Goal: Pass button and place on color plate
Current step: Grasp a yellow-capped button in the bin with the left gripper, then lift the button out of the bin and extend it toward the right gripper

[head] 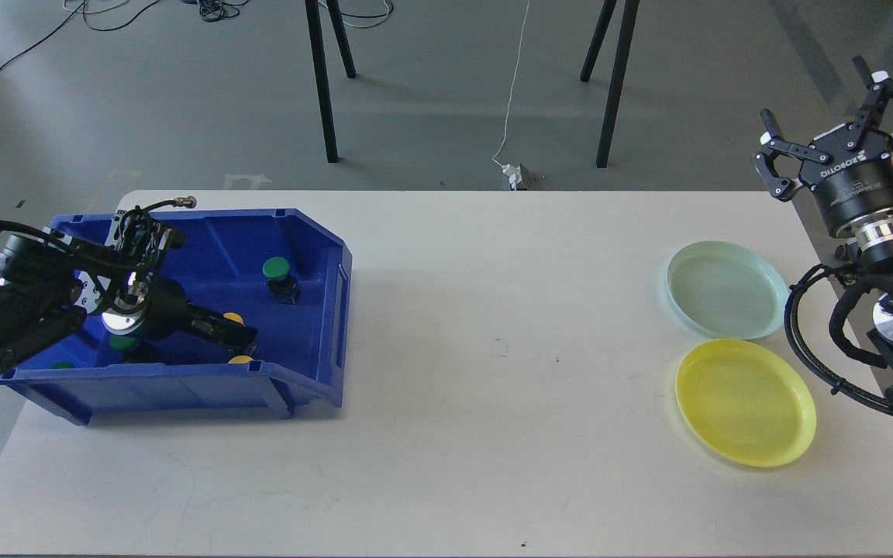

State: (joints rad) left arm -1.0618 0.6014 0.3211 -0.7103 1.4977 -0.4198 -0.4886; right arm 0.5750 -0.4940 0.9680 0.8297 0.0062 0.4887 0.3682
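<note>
A blue bin (183, 381) at the table's left holds green buttons (276, 269) and yellow buttons (240, 359). My left gripper (236, 335) reaches down inside the bin, right beside a yellow button (234, 318). Its dark fingers cannot be told apart, so I cannot see whether it grips anything. Another green button (122, 342) is partly hidden under the left wrist. My right gripper (834, 128) is open and empty, raised beyond the table's far right corner. A pale green plate (725, 288) and a yellow plate (745, 401) lie at the right.
The white table (493, 426) spans the view between bin and plates. Black stand legs (322, 85) and cables are on the floor behind the table. My right arm's cables (811, 341) hang close to the plates' right side.
</note>
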